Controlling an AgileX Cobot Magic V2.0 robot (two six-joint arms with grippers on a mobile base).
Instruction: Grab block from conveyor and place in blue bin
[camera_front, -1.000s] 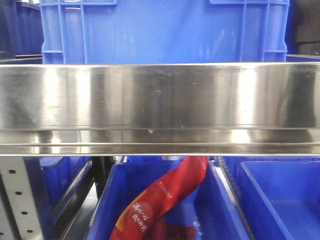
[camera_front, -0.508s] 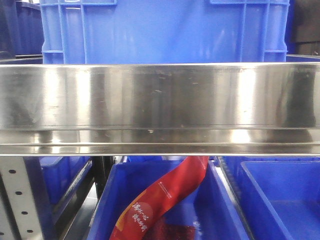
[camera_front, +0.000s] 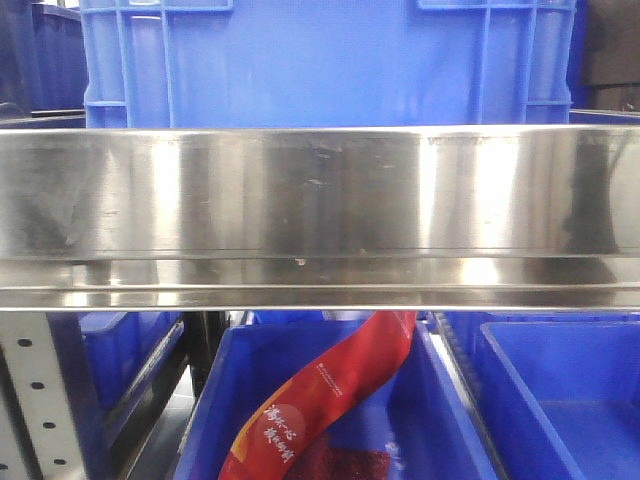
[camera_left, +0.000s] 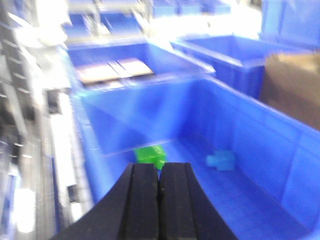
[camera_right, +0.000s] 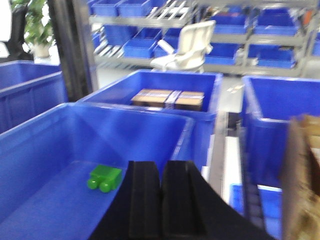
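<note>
Several blue bins around; white chair behind, view slightly blurred.

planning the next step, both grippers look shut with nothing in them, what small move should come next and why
Probably swing the left gripper back toward the conveyor for another block. Both it and the right gripper are shut and empty, and a green plastic block and a small blue block already lie in the blue plastic bin.

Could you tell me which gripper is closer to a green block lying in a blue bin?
Left, though it's close. The left gripper sits just short of its green block; the right gripper has its green block off to one side.
</note>
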